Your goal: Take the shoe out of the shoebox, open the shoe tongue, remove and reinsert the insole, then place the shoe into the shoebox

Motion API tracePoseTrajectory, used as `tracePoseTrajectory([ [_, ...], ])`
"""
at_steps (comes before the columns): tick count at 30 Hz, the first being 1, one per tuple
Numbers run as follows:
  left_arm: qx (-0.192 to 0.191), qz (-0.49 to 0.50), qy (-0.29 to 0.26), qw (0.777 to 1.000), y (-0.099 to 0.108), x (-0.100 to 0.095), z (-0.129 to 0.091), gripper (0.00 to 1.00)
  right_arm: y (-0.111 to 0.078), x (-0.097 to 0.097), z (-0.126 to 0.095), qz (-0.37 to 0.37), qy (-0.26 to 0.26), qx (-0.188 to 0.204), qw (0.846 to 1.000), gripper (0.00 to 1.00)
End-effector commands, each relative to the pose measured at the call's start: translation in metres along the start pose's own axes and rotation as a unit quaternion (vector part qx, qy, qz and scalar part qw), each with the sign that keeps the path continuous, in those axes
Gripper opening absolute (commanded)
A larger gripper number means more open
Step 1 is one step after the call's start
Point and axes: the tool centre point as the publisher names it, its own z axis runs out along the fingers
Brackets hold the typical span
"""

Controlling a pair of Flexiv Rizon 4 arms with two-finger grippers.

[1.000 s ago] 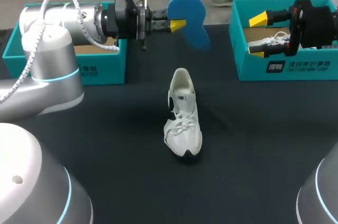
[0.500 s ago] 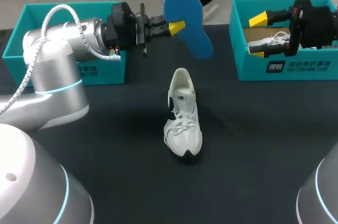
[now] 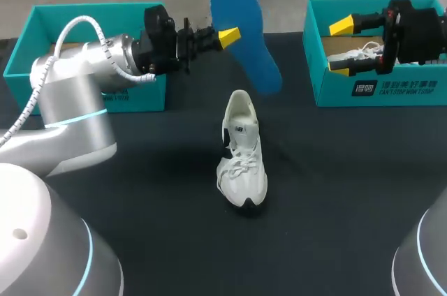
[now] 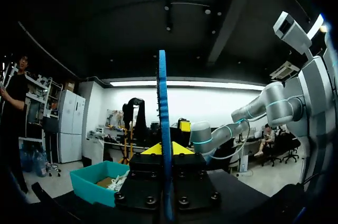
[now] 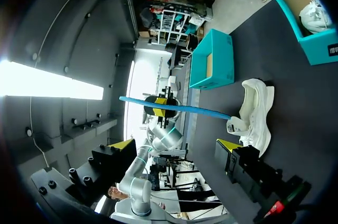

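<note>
Insole (image 3: 244, 38) is swinging more upright vs 1 s ago, left gripper (image 3: 227, 34) clamping its edge in the air behind the shoe (image 3: 241, 149) sitting mid-table, right gripper (image 3: 341, 47) hanging fingers apart over the right-hand shoebox (image 3: 377, 90); prob mid remove/reinsert step, nxt needing toe-first lineup w/ shoe opening.

Shoe (image 3: 242, 160) on table (image 3: 335, 191), insole (image 3: 241, 31) aloft behind it
</note>
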Motion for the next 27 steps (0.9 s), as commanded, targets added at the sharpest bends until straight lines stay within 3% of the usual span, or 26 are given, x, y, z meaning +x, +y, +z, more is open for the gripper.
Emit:
tracePoseTrajectory([
  [1,-0.037,-0.241,-0.019,0.970,-0.0039,0.0055,-0.0065,0.00,0.0001,0.0001,0.0008,0.000,-0.001,0.000,1.000,1.00],
  [10,-0.112,-0.326,0.033,0.938,-0.0078,0.0042,-0.0145,0.00,0.0001,0.0001,0.0008,0.000,-0.001,0.000,1.000,1.00],
  [27,-0.109,-0.329,0.032,0.938,-0.0072,0.0044,-0.0147,0.00,0.0001,0.0001,0.0008,0.000,-0.001,0.000,1.000,1.00],
])
